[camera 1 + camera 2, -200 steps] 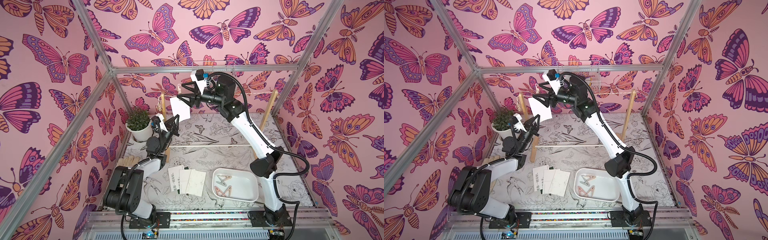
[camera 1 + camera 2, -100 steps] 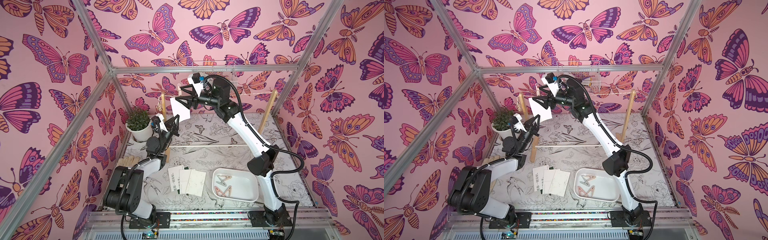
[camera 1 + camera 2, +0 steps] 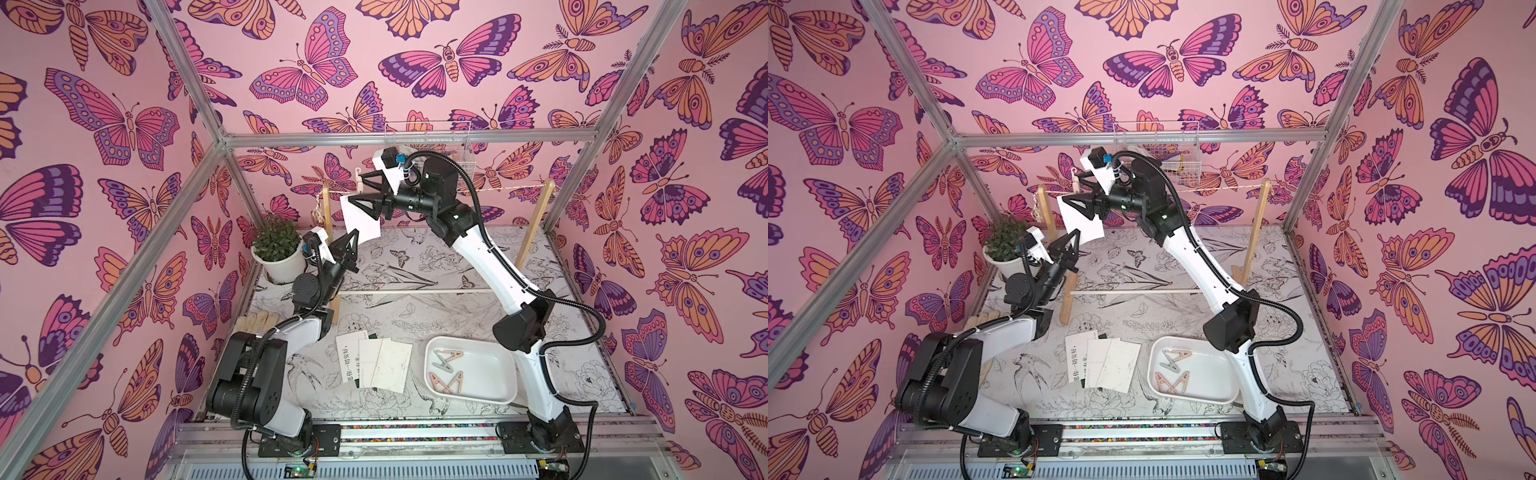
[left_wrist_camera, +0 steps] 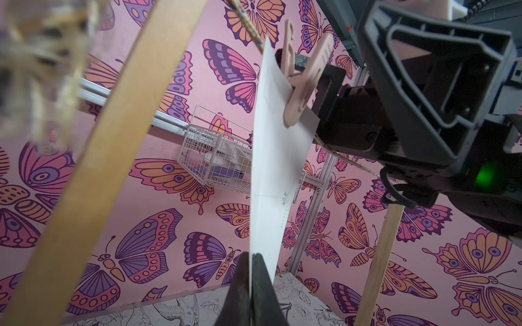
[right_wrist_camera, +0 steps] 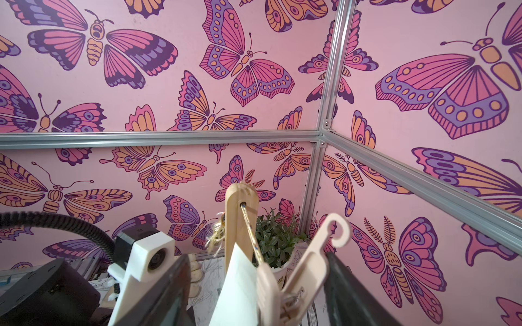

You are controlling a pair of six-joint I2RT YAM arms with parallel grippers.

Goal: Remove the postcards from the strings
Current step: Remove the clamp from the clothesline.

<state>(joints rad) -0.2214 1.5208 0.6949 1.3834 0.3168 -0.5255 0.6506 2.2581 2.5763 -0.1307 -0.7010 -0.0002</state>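
One white postcard (image 3: 360, 222) (image 3: 1080, 221) hangs from the string (image 3: 507, 189) (image 3: 1225, 189) at the rack's left end. A pink clothespin (image 4: 302, 84) (image 5: 305, 271) pins it there. My left gripper (image 3: 356, 232) (image 4: 250, 257) is shut on the card's bottom edge. My right gripper (image 3: 355, 189) (image 5: 257, 255) is open and straddles the clothespin. One finger (image 5: 339, 282) touches the pin's handle, and the other stands off the card. Several postcards (image 3: 376, 362) (image 3: 1102, 362) lie overlapped on the table, the left one with black writing.
A white tray (image 3: 492, 376) holding several clothespins (image 3: 446, 365) sits right of the card pile. A potted plant (image 3: 276, 249) stands at the back left, and a glove (image 3: 257, 322) lies by the left arm. A wire basket (image 3: 428, 145) hangs on the back rail. The rack's right post (image 3: 536, 224) and its dowel (image 3: 415, 292) cross the table.
My right gripper has moved left along the string until its fingers stand round the clothespin. The left gripper has kept its hold on the card.
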